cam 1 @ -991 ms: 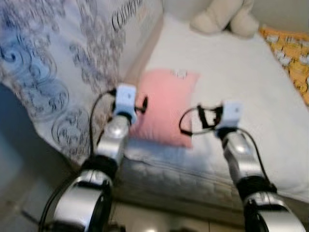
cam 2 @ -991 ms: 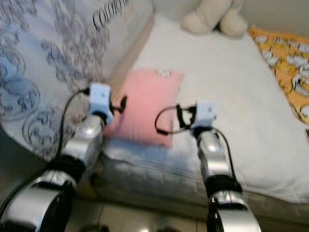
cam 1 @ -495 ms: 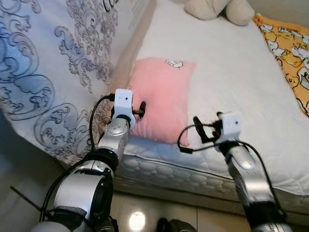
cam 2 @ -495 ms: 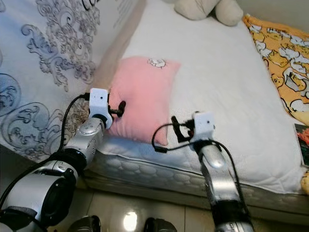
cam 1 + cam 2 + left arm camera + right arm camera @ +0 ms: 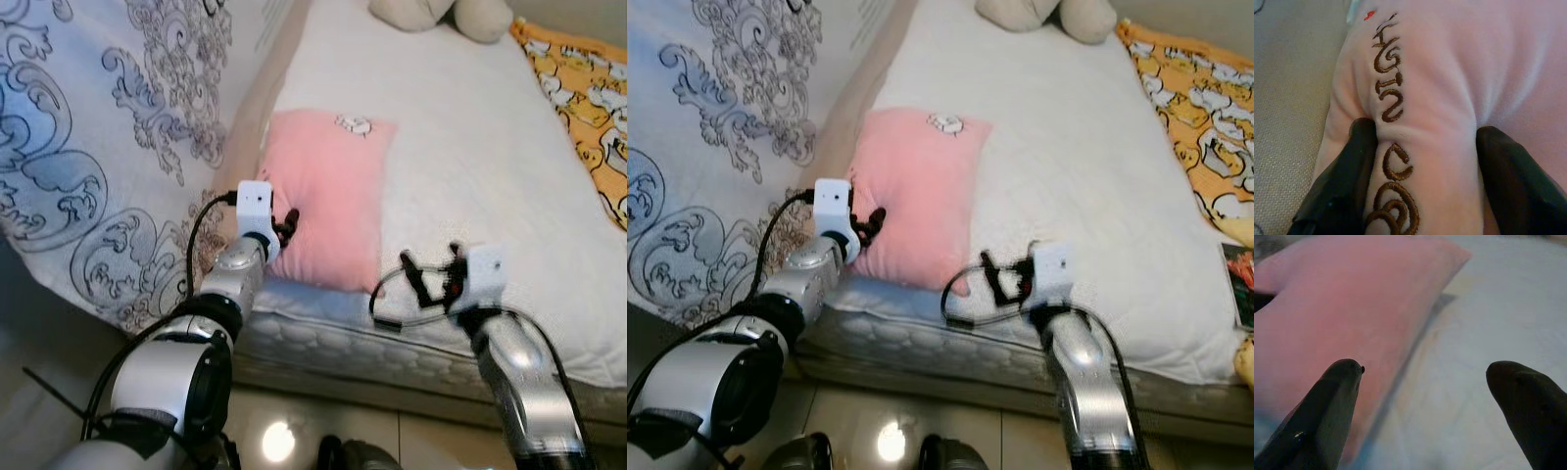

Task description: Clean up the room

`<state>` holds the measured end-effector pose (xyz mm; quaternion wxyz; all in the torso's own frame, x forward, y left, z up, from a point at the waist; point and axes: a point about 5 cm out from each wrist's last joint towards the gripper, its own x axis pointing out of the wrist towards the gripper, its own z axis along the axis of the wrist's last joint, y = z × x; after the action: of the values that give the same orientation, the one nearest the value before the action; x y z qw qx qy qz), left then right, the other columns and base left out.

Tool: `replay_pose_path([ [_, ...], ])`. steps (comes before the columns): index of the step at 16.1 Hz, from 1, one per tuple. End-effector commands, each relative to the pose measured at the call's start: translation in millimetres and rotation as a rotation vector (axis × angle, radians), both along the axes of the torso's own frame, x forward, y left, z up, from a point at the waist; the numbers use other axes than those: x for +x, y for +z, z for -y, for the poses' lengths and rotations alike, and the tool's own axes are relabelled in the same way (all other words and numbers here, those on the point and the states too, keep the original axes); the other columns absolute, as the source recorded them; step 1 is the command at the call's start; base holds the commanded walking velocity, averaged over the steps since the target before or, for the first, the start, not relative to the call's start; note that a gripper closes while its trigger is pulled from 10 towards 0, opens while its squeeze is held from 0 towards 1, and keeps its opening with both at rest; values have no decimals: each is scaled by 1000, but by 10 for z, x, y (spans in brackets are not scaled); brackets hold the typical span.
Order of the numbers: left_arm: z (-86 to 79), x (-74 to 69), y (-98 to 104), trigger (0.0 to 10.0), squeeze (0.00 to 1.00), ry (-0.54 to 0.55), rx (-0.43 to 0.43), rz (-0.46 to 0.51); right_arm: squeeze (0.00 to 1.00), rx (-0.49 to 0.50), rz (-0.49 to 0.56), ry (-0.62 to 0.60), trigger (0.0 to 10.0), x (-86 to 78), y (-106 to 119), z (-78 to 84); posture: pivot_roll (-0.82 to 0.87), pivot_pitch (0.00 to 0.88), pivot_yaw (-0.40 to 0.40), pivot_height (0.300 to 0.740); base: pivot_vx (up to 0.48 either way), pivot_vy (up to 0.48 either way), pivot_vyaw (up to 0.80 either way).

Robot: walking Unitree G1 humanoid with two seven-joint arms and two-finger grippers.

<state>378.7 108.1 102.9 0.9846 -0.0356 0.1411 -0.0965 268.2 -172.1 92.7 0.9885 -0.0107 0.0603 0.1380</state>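
The pink pillow (image 5: 328, 201) lies at the mattress (image 5: 470, 157) near edge, beside the patterned duvet (image 5: 88, 147). The left gripper (image 5: 1420, 147) pinches a fold of its near-left edge. The right gripper (image 5: 1425, 396) is spread wide, hovering beside the pillow.

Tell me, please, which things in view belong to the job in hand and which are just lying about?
In the job:
- pink pillow, pinched at its edge
- left gripper, jaws shut on it
- right gripper, jaws open beside it

Lying about:
- stuffed toy
- orange blanket
- patterned quilt
- mattress
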Motion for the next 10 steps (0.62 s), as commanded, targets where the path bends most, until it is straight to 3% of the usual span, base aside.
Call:
replay_pose_path([
  [1, 101, -57, -110, 0, 0, -36, -11, -70, 0, 23, -32, 32, 10000, -52, -18, 16, -254, 167, -138, 740, 0, 0, 0],
  [4, 107, -44, -87, 0, 0, -49, -26, -73, 0, 45, -118, 169, 10000, -160, -67, -20, -266, 170, -133, 740, 0, 0, 0],
  [10, 181, 0, 23, 0, 0, -91, -89, -42, 0, 66, -152, 161, 10000, -276, -108, -77, -265, 170, -116, 740, 0, 0, 0],
])
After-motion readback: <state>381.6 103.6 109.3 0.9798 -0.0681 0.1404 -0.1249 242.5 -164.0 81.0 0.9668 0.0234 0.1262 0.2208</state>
